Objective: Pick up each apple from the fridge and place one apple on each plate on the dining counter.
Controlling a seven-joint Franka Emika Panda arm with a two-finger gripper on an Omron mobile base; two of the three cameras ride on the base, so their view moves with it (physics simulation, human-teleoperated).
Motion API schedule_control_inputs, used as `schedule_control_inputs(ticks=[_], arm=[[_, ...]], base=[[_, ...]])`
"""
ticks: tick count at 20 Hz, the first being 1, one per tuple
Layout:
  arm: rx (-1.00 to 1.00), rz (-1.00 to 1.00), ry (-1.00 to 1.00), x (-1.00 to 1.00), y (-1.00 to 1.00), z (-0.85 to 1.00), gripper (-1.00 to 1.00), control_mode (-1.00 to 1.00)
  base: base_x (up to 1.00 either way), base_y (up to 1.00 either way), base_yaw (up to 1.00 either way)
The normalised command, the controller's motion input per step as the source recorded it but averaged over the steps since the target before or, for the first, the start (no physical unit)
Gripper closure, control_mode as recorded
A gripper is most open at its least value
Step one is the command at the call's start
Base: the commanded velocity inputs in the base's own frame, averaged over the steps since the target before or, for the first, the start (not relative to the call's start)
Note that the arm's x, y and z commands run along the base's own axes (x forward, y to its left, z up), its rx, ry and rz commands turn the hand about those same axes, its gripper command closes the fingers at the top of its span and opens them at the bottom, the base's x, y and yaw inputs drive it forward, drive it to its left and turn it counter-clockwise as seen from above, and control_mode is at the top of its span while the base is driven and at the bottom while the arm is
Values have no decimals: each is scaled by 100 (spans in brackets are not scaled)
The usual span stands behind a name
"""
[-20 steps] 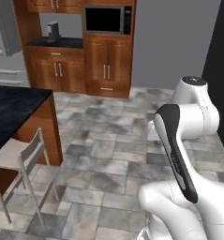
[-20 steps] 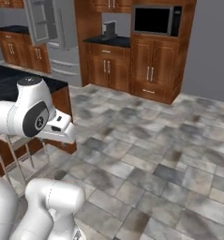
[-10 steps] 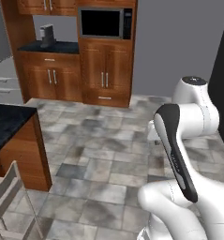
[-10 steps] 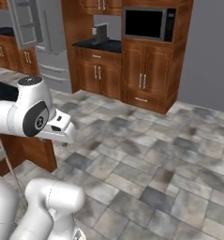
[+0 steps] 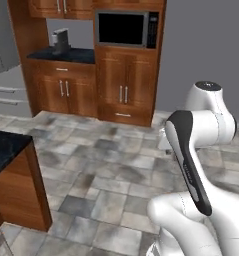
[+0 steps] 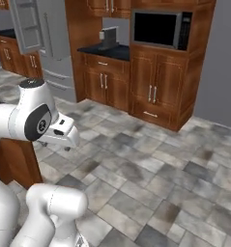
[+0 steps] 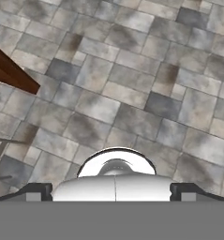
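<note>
Gripper spread wide, holding nothing, aimed at floor tiles. No apples visible. Fridge stands far left, door ajar. You should keep the arm tucked while driving, clearing the dining counter corner.

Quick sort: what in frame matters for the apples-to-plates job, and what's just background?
For the job:
- fridge
- dining counter

Just there:
- microwave
- coffee machine
- wooden cabinets
- tiled floor
</note>
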Motion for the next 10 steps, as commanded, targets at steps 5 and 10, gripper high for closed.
schedule_control_inputs(ticks=[5, 10], arm=[[0, 0, 0, 0, 0, 0, -100, 100], [0, 0, 0, 0, 0, 0, -100, 100]], base=[[100, 0, 35], [100, 0, 58]])
